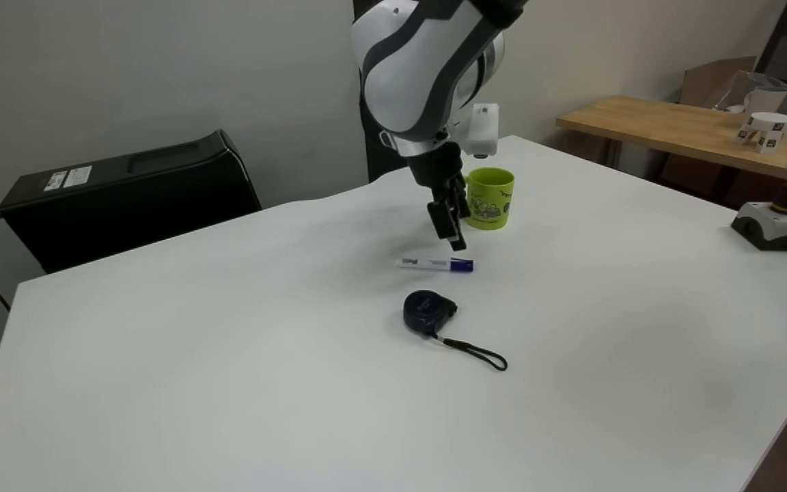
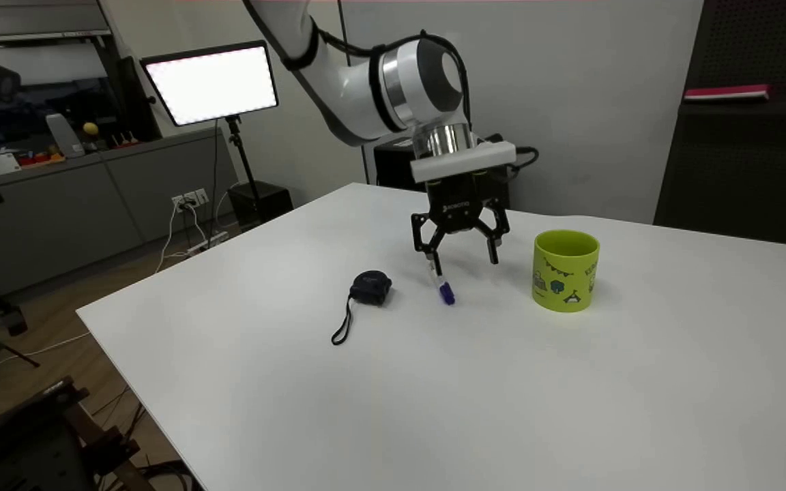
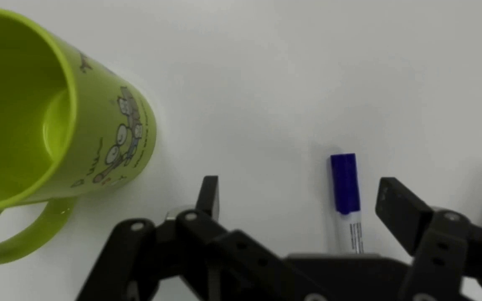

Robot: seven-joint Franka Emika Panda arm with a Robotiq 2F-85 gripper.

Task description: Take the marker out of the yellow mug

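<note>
- In an exterior view, a bright lamp (image 2: pixel 210 83) is at the far left, beyond the left edge of the white bench (image 2: pixel 400 402).
- The tape measure (image 2: pixel 370 288) lies on the bench, inward from that edge, its cord (image 2: pixel 348 308) looped toward the near side.
- A black case (image 2: pixel 396 167) is behind the back edge, by the far left corner, partly hidden by the arm (image 2: pixel 345 92).
- The marker (image 2: pixel 445 292), white with a dark blue cap, lies flat on the bench, outside the mug (image 2: pixel 565 271) and between it and the tape measure. Its cap end is farther from the back edge.
- The gripper (image 2: pixel 467 268) points down over the marker, its two fingers spread wide. In the wrist view the marker shows in the gap, nearer the finger at the right of that view; in an exterior view the fingertips (image 1: pixel 458 244) end above the bench.
- The mug, yellow-green with drawings on its side, stands upright, farthest of the three things from the left edge.
- A flat red-and-white thing (image 2: pixel 727 93), unclear what, rests on a dark cabinet (image 2: pixel 741 164) beyond the back edge.
</note>
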